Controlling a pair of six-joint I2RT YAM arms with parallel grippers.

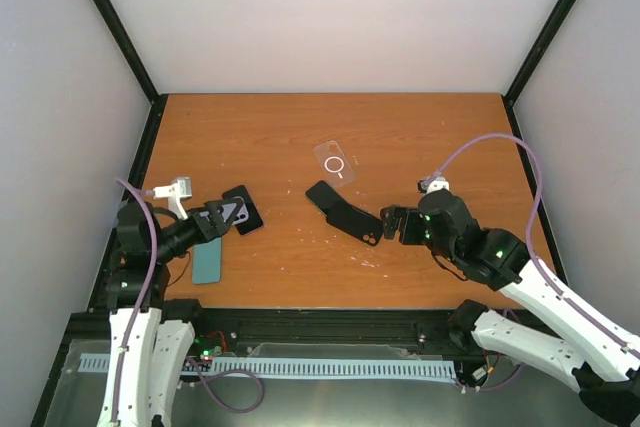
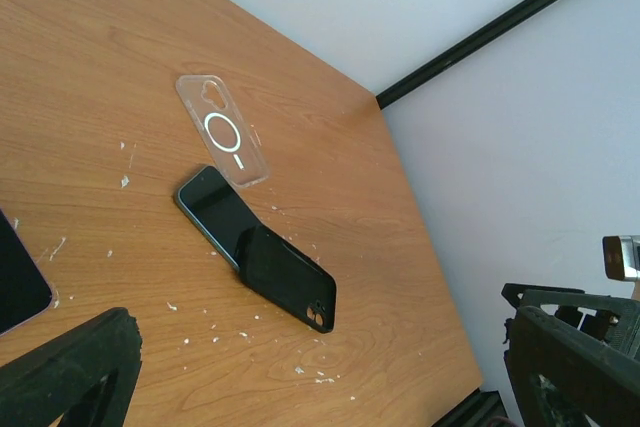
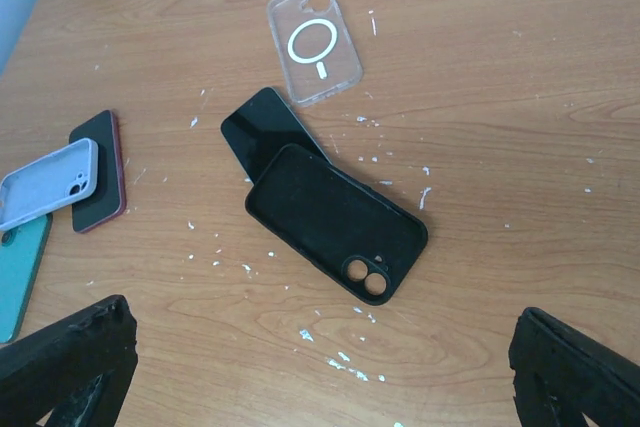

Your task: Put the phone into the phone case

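Observation:
A black phone case with two camera holes lies mid-table, one end resting over the end of a dark phone. Both also show in the top view, the case and the phone, and in the left wrist view, the case and the phone. My right gripper is open and empty just right of the case's camera end, its fingers spread wide. My left gripper is open and empty, far left of the case.
A clear case with a white ring lies just behind the phone. At the left lie a second dark phone, a lilac case and a teal phone. White specks dot the wooden table.

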